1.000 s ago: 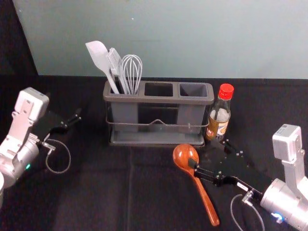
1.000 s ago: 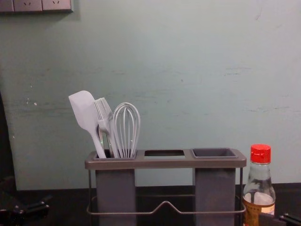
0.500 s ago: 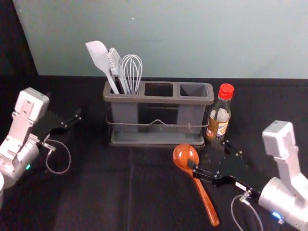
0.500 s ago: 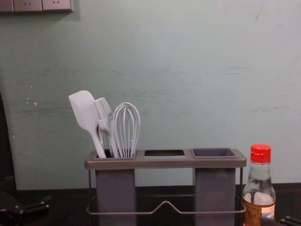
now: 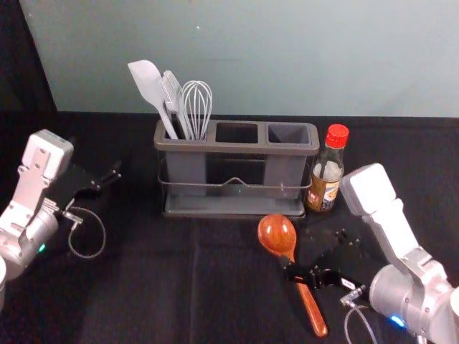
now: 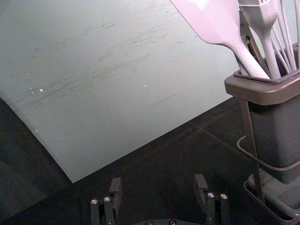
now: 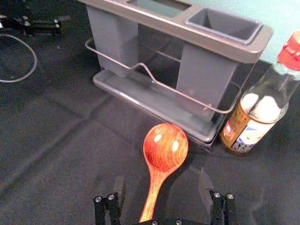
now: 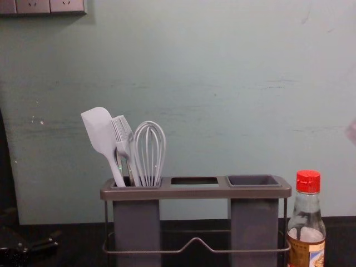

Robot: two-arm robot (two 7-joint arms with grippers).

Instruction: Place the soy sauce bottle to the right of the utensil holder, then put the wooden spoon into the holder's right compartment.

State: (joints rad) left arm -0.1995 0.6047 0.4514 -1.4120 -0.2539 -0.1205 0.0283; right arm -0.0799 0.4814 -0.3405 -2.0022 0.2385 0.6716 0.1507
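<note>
Shift since earlier frame: right gripper [image 7: 162, 183] has swung inward, away from the soy sauce bottle [image 5: 325, 180] and over the wooden spoon [image 5: 277, 233]; spoon and bottle unmoved.
Spoon: flat on the dark-covered desk [image 5: 143, 294], bowl towards the utensil holder [image 5: 237, 149], handle towards the robot; the handle offers a slim grip.
Right gripper: fingers spread, one each side of the handle, pinching nothing; presumably lining up before closing.
Bottle: upright, just right of the holder; first placement looks done.
Right compartment [image 7: 225, 26]: nothing standing in it, ready for the spoon, which must probably be tipped upright to enter.
Left compartment [image 8: 136, 190]: spatula [image 8: 100, 133], brush [image 8: 124, 139], whisk [image 8: 149, 153].
Left gripper [image 6: 158, 182]: spread, holding nothing, parked left of the holder.
</note>
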